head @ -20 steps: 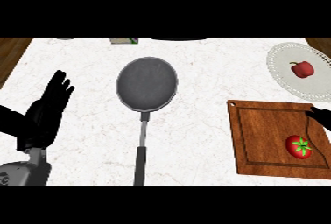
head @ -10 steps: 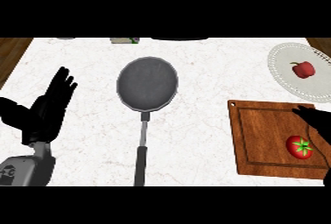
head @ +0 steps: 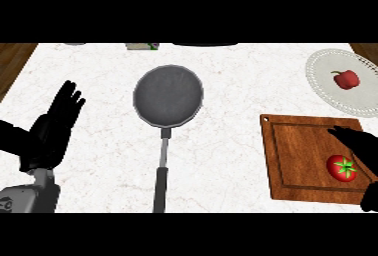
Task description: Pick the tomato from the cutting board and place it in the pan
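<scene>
i see my right hand (head: 360,150) further in over the cutting board (head: 295,155) than half a second ago, fingers straight and spread, just beside the tomato (head: 342,167), which has not moved on the board. my left hand (head: 53,129) rests open at the left edge as before. beyond, the pan (head: 168,95) sits on the counter (head: 236,85), a red pepper (head: 345,79) on the plate (head: 325,85).

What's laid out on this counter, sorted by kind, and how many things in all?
Vegetables: 2, the tomato and a red pepper.
Cookware: 1, the pan.
Boards: 1, the cutting board.
Plates: 1, the white plate.
Total: 5, leaving out unclear items at the far edge.
</scene>
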Action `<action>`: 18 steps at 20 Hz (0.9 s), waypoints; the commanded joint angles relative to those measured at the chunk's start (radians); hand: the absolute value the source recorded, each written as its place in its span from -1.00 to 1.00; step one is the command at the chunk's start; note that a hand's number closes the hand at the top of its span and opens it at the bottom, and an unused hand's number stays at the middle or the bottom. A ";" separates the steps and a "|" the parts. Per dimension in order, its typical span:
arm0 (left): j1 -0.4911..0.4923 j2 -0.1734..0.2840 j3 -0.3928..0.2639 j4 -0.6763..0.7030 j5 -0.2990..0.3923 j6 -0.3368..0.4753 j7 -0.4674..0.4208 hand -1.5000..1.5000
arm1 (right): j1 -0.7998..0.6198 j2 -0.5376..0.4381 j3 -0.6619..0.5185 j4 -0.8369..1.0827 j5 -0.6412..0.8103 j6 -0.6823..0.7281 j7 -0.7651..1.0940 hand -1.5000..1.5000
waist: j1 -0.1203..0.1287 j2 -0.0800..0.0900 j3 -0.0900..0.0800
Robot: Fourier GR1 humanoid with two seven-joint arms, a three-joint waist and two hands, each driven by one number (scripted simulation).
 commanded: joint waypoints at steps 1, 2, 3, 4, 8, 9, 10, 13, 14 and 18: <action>-0.017 -0.032 -0.006 0.033 -0.030 0.001 -0.019 0.00 | -0.026 0.000 -0.039 0.142 0.058 -0.056 -0.127 -1.00 | -0.001 0.001 0.000; 0.006 -0.058 -0.016 0.043 -0.049 0.008 -0.062 0.00 | -0.054 0.055 0.001 0.133 0.098 -0.043 -0.072 -1.00 | 0.001 0.001 0.000; -0.073 -0.036 -0.001 0.081 -0.056 0.011 -0.023 0.00 | -0.005 0.071 0.002 0.124 0.112 -0.093 -0.083 -1.00 | -0.004 0.000 0.000; 0.015 -0.008 0.023 -0.041 -0.014 -0.024 0.028 0.00 | -0.055 0.083 -0.038 0.101 0.076 -0.015 -0.055 -1.00 | 0.001 -0.001 0.000; -0.003 -0.040 0.017 -0.006 -0.037 -0.020 0.015 0.00 | -0.085 0.140 -0.037 0.174 0.117 -0.046 -0.090 -1.00 | 0.000 0.000 0.000; -0.079 -0.081 0.003 0.123 -0.069 0.007 -0.060 0.00 | -0.095 0.138 -0.031 0.187 0.121 -0.047 -0.102 -1.00 | -0.003 0.001 0.000; -0.014 -0.062 0.015 0.027 -0.056 -0.012 -0.014 0.00 | -0.112 0.153 -0.049 0.203 0.130 -0.020 -0.097 -1.00 | 0.000 0.000 0.000; -0.053 -0.051 0.027 0.027 -0.070 -0.013 0.015 0.00 | -0.095 0.139 -0.069 0.190 0.137 0.020 -0.121 -1.00 | -0.002 0.000 0.000; -0.062 -0.057 0.037 0.035 -0.049 -0.015 0.015 0.00 | -0.086 0.202 -0.014 0.235 0.178 -0.066 -0.119 -1.00 | -0.001 0.000 0.000; 0.021 -0.043 0.047 -0.016 -0.040 -0.048 -0.008 0.00 | -0.066 0.170 -0.036 0.339 0.190 -0.204 -0.297 1.00 | 0.003 0.000 0.000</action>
